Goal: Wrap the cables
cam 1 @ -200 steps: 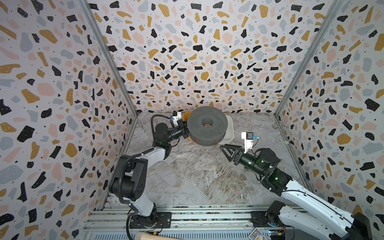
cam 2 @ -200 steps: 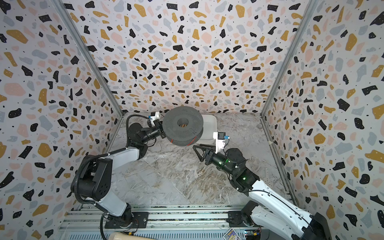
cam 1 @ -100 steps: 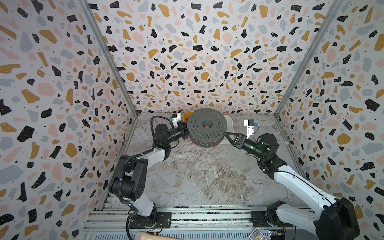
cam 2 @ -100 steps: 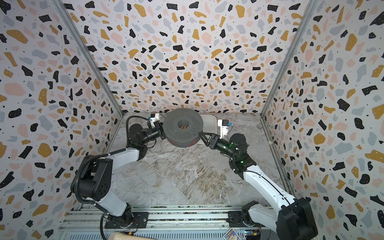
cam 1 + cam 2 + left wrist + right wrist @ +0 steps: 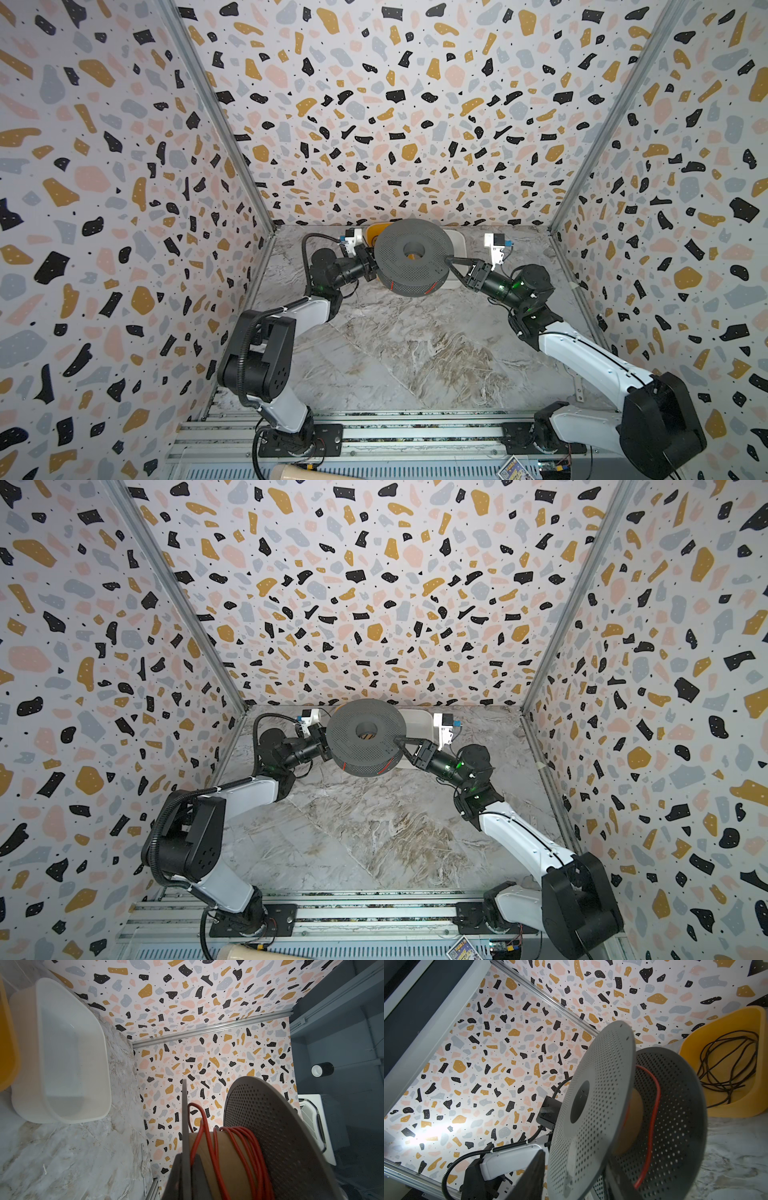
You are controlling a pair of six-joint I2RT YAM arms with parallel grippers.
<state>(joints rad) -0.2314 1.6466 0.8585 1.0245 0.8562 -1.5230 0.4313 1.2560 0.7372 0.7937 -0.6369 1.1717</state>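
Observation:
A grey perforated spool (image 5: 411, 257) (image 5: 365, 737) hangs above the table at the back, in front of two tubs. The cables, a thin red-orange wire (image 5: 234, 1147) (image 5: 656, 1105), are wound in several turns round its cardboard core; short red stretches show between the flanges (image 5: 432, 286). My left gripper (image 5: 371, 266) (image 5: 186, 1157) is shut on the edge of one flange from the left. My right gripper (image 5: 451, 268) (image 5: 571, 1176) reaches in from the right, open, one finger (image 5: 533, 1169) outside the other flange and one between the flanges, with a small gap showing.
Behind the spool a white tub (image 5: 68, 1053) (image 5: 457, 245) stands empty. Beside it a yellow tub (image 5: 691, 1043) (image 5: 372, 232) holds a loose black wire (image 5: 726, 1068). Patterned walls close the left, back and right sides. The marble tabletop (image 5: 395, 353) lies in front.
My right arm has swung from the table's middle up and back to the spool's right edge, its jaws narrowing round a flange. The left gripper and spool have barely moved.

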